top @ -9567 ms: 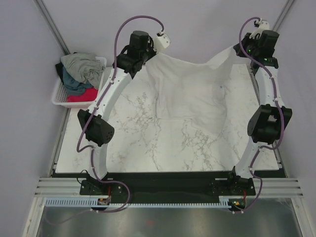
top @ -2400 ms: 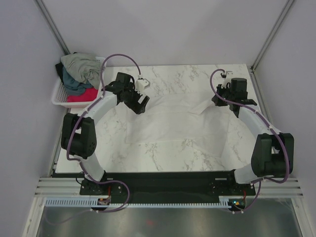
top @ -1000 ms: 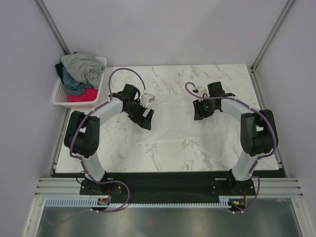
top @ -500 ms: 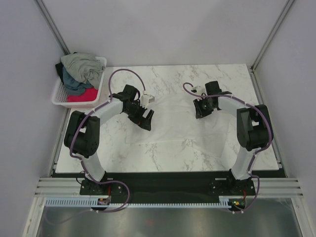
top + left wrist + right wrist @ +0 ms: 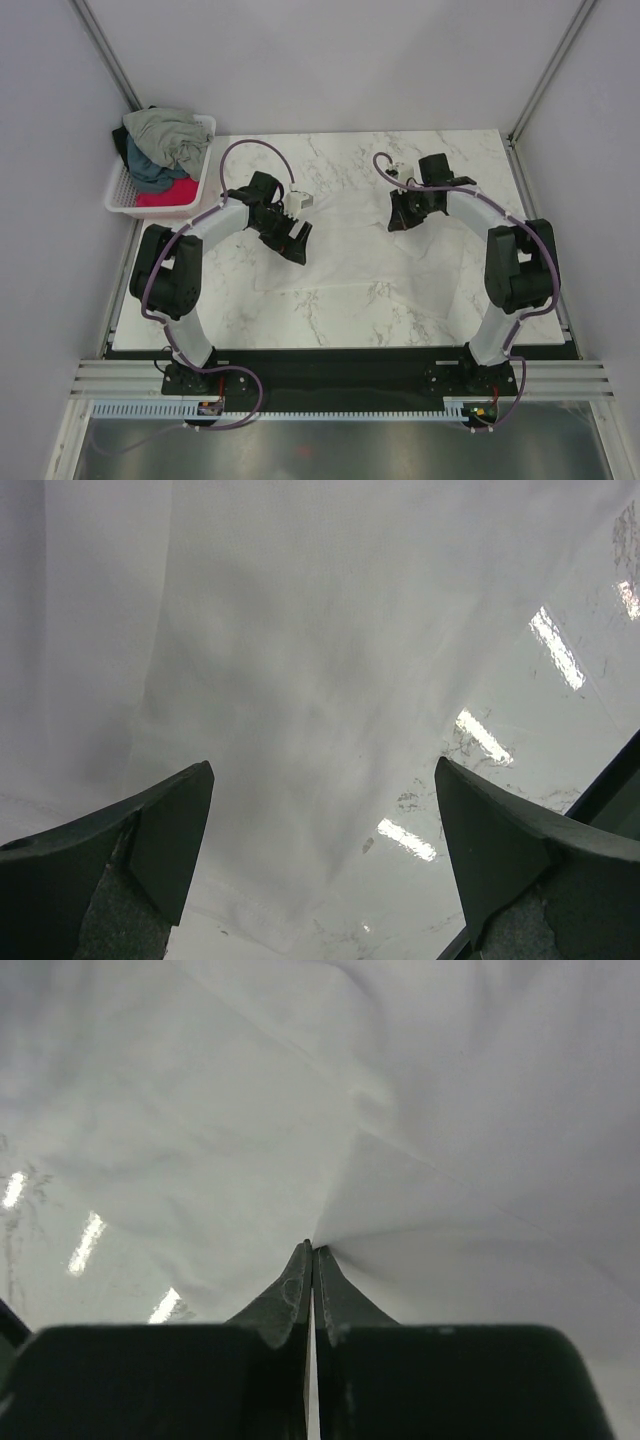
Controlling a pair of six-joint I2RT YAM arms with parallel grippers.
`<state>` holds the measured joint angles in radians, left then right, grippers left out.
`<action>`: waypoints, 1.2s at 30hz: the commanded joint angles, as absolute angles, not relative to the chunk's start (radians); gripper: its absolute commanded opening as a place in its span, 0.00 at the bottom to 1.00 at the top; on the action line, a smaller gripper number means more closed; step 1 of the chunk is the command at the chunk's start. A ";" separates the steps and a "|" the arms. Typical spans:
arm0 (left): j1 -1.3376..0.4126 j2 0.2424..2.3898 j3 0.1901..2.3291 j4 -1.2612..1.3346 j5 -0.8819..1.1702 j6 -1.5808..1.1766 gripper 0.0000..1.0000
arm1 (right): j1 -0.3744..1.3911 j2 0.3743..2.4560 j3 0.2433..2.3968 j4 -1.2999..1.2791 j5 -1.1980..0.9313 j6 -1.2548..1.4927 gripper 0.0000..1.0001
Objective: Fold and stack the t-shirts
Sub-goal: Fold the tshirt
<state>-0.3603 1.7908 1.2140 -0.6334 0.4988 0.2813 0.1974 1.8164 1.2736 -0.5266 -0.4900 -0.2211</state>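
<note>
Right, on my overhead feed the plain white cloth t-shirt [image 5: 345, 250] lies spread across the middle of the white marble-patterned table [image 5: 300, 320]. It is rumpled rather than smooth, and both arms are bent inward over it.

The right gripper [image 5: 397, 222] is down on the far right part of that shirt. On my right wrist camera the right gripper [image 5: 312, 1250] is clenched tight. Its two dark fingers [image 5: 290, 1305] meet at the tips, and a small pinch of white fabric is caught there, with creases fanning away from that spot. I read it as grasping the plain white cloth t-shirt [image 5: 420, 1090].

The left gripper [image 5: 297, 240] sits over the left part of the shirt with its jaws released. On the left wrist camera the left gripper [image 5: 322, 768] has its fingers [image 5: 170, 840] standing wide apart, with nothing between them. White cloth [image 5: 300, 630] fills most of that view beneath them, and glossy tabletop shows toward the lower right. I cannot tell from here whether those fingertips touch the fabric.

Off the table's far left corner sits the white plastic lattice basket [image 5: 122, 195]. In it the grey-green t-shirt [image 5: 168, 135] is heaped on top, the dark teal t-shirt [image 5: 148, 172] is bunched under it, and the red-pink t-shirt [image 5: 168, 194] shows at the near end. All three are crumpled and well apart from both grippers.
</note>
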 commanded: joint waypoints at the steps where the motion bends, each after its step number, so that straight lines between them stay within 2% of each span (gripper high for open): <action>1: -0.370 1.793 1.235 -0.615 0.495 0.252 1.00 | 0.199 1.772 1.310 -0.555 -0.672 -0.172 0.05; 2: -0.368 1.796 1.235 -0.615 0.495 0.252 1.00 | 0.201 1.776 1.309 -0.557 -0.678 -0.169 0.17; 3: -0.370 1.796 1.235 -0.615 0.495 0.252 1.00 | 0.201 1.785 1.308 -0.560 -0.664 -0.169 0.38; 4: -0.371 1.796 1.236 -0.617 0.494 0.252 1.00 | 0.201 1.790 1.307 -0.561 -0.654 -0.169 0.46; 7: -0.370 1.795 1.238 -0.617 0.492 0.252 1.00 | 0.177 1.799 1.316 -0.566 -0.632 -0.169 0.57; 13: -0.356 1.793 1.302 -0.623 0.451 0.278 1.00 | 0.057 1.787 1.341 -0.503 -0.519 -0.100 0.57; 23: -0.322 1.853 1.400 -0.656 0.454 0.273 0.99 | 0.012 1.832 1.361 -0.521 -0.404 -0.133 0.49; 36: -0.322 1.890 1.356 -0.664 0.457 0.284 1.00 | -0.129 1.741 1.243 -0.663 -0.523 -0.123 0.44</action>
